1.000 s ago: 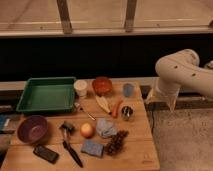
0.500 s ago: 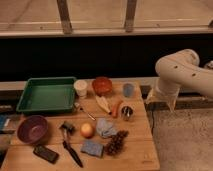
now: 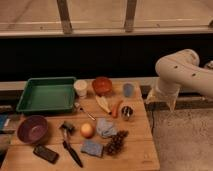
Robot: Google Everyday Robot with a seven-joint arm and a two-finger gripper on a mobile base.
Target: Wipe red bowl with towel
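Observation:
The red bowl [image 3: 102, 85] sits at the back of the wooden table [image 3: 140, 150], between a white cup and a blue cup. The towel [image 3: 105, 127], a crumpled grey-blue cloth, lies near the middle of the table, in front of the bowl. My gripper [image 3: 161, 98] hangs at the end of the white arm [image 3: 179, 74], off the table's right edge. It is well to the right of the bowl and the towel and holds nothing that I can see.
A green tray [image 3: 47, 94] is at the back left and a purple bowl [image 3: 33, 129] at the front left. A white cup [image 3: 80, 88], blue cup [image 3: 128, 90], carrot [image 3: 116, 108], metal cup [image 3: 127, 112], orange fruit [image 3: 87, 130], blue sponge [image 3: 92, 148] and black phone [image 3: 45, 153] crowd the table.

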